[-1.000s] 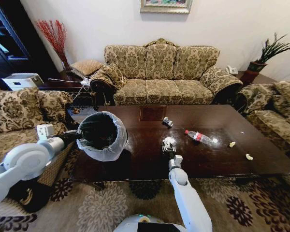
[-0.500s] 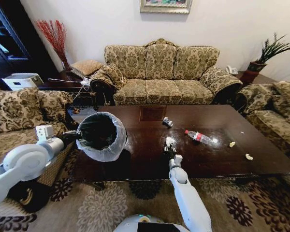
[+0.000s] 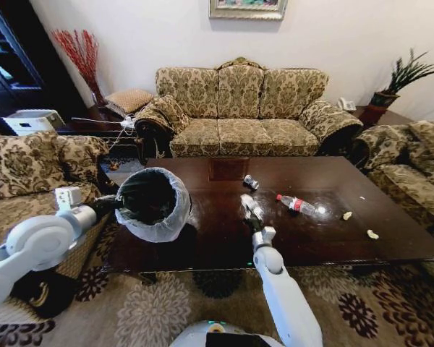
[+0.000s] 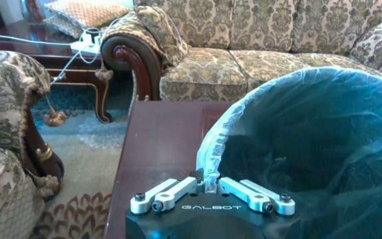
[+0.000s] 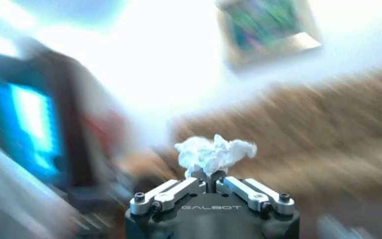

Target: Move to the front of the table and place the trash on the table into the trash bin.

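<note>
My right gripper (image 3: pixel 249 207) is raised above the desk (image 3: pixel 325 242) near the centre of the head frame, its jaws pinched on a crumpled white paper wad (image 5: pixel 214 153). My left gripper (image 4: pixel 210 190) sits at the middle left of the head frame, jaws clamped on the rim of the bin (image 3: pixel 153 203), which is tipped with its dark mouth facing up and right over the desk's left end. On the desk, right of centre, lie a small can (image 3: pixel 251 182), a clear bottle (image 3: pixel 296 204) with a red label, and two pale scraps (image 3: pixel 347 215) nearer the right edge. The bin's whitish liner (image 4: pixel 212 144) folds over the rim beside my left jaws.
</note>
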### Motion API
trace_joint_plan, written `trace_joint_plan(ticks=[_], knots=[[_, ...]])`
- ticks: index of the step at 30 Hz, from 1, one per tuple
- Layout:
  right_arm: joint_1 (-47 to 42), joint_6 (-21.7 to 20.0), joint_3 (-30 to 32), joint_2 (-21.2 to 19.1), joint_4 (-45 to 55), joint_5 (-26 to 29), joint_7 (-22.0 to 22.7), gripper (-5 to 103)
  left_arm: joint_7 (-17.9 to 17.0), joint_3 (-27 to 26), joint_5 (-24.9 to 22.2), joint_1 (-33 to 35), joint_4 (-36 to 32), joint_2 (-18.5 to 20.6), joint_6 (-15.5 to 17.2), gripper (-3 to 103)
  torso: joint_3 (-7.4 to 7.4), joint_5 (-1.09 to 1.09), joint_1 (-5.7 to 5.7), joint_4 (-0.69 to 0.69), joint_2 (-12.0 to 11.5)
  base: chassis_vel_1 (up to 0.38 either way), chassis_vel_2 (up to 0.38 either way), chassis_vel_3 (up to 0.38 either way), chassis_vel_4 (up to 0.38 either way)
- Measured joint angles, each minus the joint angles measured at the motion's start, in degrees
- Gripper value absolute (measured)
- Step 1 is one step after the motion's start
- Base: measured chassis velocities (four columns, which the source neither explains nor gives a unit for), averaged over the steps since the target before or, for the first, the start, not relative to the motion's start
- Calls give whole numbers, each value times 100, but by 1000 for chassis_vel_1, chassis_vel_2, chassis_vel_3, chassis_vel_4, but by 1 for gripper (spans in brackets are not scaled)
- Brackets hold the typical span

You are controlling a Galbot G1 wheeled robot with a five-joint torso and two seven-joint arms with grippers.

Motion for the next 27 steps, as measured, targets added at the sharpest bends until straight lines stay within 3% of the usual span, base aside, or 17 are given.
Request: trace_joint_plan(ticks=[1,2,7,9,14,19,20,21,24,27], knots=[[197,-230,-443,-163,640,175,-15,0,-32,14,-51,-13,-52,55,0,0,0,-3,0,0,0,0,0,0,0],[197,-230,-443,-163,640,175,-15,0,-32,14,-51,-13,-52,55,0,0,0,-3,0,0,0,0,0,0,0],[952,-806,-1955,-540,1346,711,234,0,-109,11,-194,-35,-180,148,-1,0,0,0,0,0,0,0,0,0,0],[1155,-873,-2388,-572,1279,597,245,0,-132,-7,-221,-32,-216,144,4,0,0,0,0,0,0,0,0,0,0],[1156,-937,-2735,-527,1103,250,178,-3,-151,-39,-254,-23,-284,89,20,0,0,0,0,0,0,0,0,0,0],[1152,-971,-2869,-493,1029,116,107,13,-155,-41,-259,-18,-330,63,30,0,0,0,0,0,0,0,0,0,0],[1167,-984,-2898,-498,1026,87,106,18,-156,-41,-259,-20,-330,60,30,0,0,0,0,0,0,0,0,0,0],[1179,-989,-2924,-482,985,-22,106,34,-156,-41,-259,-22,-328,29,32,0,0,0,0,0,0,0,0,0,0],[1180,-964,-2921,-469,980,-30,109,39,-154,-39,-253,-22,-317,-7,34,0,0,0,0,0,0,0,0,0,0],[1183,-642,-2875,-482,952,52,-28,56,-151,-34,-232,-19,-310,-62,37,0,0,0,0,0,0,0,0,0,0]])
